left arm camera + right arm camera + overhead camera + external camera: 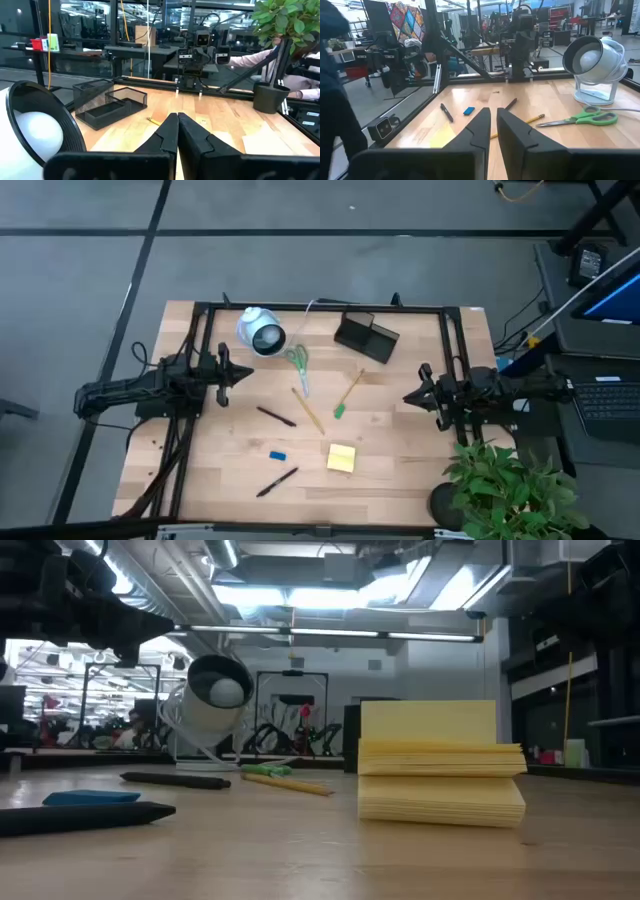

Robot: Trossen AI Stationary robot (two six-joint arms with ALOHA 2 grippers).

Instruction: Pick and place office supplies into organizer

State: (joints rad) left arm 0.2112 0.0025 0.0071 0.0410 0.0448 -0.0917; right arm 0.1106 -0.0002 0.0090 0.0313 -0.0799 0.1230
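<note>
Organizer (365,337) at the far edge, right of centre, black mesh, low walls; inside hard to make out. Supplies loose mid-table: scissors (297,366) green-handled beside the white lamp (261,332), two pencils (307,410) (348,393) splayed, pens (275,416) (276,481), blue eraser (277,453), yellow pad (341,458), one pen nearest. From table height, pad blocking most of what lies behind. Open wood all around the items. Left gripper (243,373) parked at left edge, clenched, empty. Right gripper (409,397) parked at right edge, nearly closed, a slit between fingers, holding nothing. Plant (510,485) crowding the near right corner.
</note>
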